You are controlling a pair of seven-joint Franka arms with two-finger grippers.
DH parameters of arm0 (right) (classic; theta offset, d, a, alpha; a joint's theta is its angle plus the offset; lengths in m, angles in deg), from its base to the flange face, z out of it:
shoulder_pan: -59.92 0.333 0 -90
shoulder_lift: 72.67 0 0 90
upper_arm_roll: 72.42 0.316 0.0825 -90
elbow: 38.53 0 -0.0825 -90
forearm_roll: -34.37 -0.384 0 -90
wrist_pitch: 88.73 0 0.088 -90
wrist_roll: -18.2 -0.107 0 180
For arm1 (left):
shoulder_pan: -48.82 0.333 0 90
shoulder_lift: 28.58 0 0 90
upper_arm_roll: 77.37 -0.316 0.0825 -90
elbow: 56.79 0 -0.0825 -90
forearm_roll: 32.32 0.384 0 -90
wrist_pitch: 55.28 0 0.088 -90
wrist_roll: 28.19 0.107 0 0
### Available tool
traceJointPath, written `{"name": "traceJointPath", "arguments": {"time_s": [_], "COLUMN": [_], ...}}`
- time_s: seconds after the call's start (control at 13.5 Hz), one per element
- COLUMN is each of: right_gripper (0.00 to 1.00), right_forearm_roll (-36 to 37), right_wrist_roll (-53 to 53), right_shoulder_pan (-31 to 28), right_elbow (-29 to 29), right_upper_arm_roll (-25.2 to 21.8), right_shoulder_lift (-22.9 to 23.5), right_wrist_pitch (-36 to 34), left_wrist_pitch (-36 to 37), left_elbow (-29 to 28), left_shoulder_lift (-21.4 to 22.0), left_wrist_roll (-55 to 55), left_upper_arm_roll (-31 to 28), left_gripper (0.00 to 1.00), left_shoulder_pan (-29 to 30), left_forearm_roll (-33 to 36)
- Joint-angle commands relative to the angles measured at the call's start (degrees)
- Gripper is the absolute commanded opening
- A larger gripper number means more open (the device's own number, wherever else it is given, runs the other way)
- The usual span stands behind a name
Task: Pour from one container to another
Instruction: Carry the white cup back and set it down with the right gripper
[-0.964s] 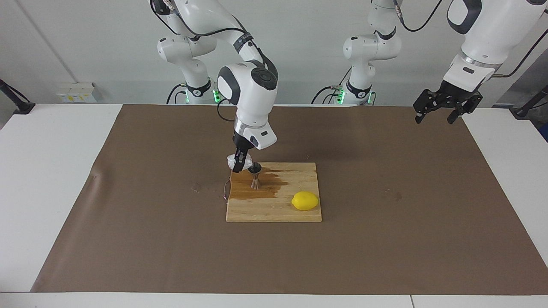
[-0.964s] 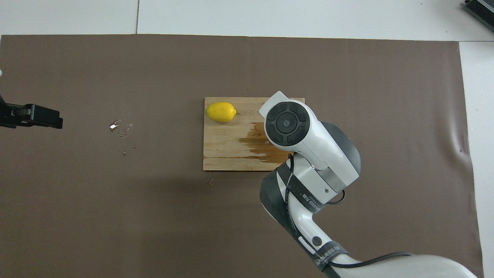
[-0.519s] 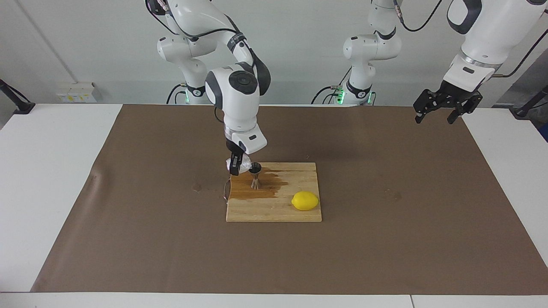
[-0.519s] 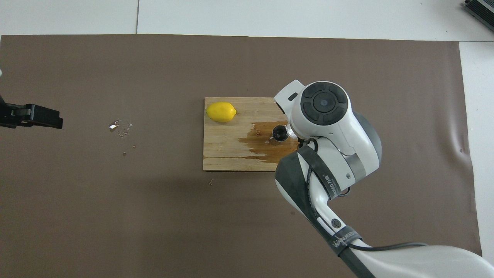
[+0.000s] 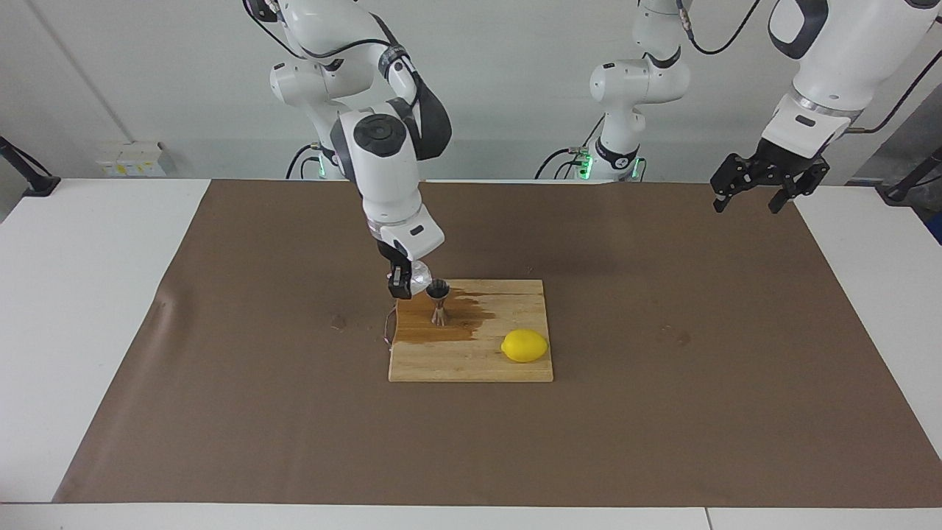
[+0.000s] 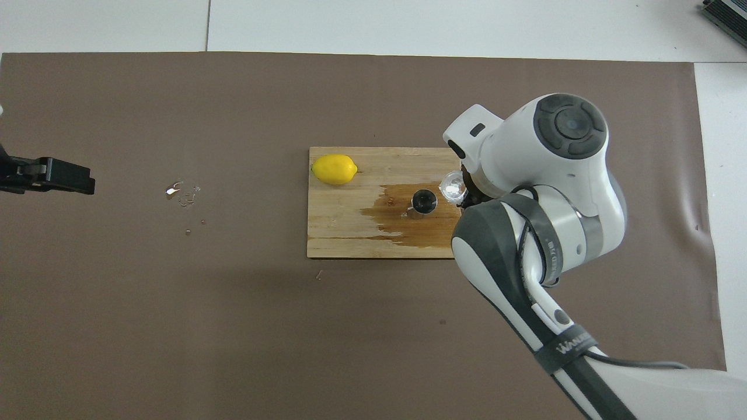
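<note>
My right gripper (image 5: pixel 403 281) is shut on the translucent plastic cup (image 5: pixel 418 276) (image 6: pixel 453 185). It holds the cup tilted just above the rim of the steel jigger (image 5: pixel 438 300) (image 6: pixel 423 202), at the side toward the right arm's end. The jigger stands upright on the wet, darkened part of the wooden cutting board (image 5: pixel 471 361) (image 6: pixel 338 221). Most of the right gripper is hidden under the arm in the overhead view. My left gripper (image 5: pixel 758 193) (image 6: pixel 64 177) waits open, high over the left arm's end of the table.
A yellow lemon (image 5: pixel 524 345) (image 6: pixel 334 169) lies on the board's corner farthest from the robots, toward the left arm's end. Small water drops (image 6: pixel 184 195) sit on the brown mat (image 5: pixel 662 412) between the board and the left gripper.
The right arm's wrist has swung back toward the right arm's end, uncovering the jigger and cup from above. The cup has tipped partway back toward upright beside the jigger. The left arm has stayed still.
</note>
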Motion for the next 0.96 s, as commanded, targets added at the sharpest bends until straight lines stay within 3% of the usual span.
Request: {"name": "traceJointPath", "arguments": {"time_s": [0.0,0.45,0.89], "right_gripper": [0.19,0.19,0.20], "right_forearm_roll": [-6.28,-23.42,-29.05], "right_wrist_roll": [12.13,36.13,50.47], "right_shoulder_pan": [-5.76,-18.50,-24.58], "right_elbow": [1.31,13.34,20.04], "right_upper_arm_roll": [0.71,0.63,0.63], "right_shoulder_lift": [-0.55,-2.84,0.05], "right_wrist_pitch": [-0.14,3.72,8.65], "left_wrist_pitch": [0.19,0.19,0.19], "left_elbow": [-1.37,-1.28,-1.37], "left_shoulder_lift": [1.20,1.20,1.20], "left_wrist_roll": [-0.51,-0.51,-0.51], "left_upper_arm_roll": [0.22,0.22,0.22], "left_gripper": [1.00,1.00,1.00], "left_shoulder_pan": [0.49,0.49,0.49], "left_forearm_roll": [-0.55,-0.46,-0.55]}}
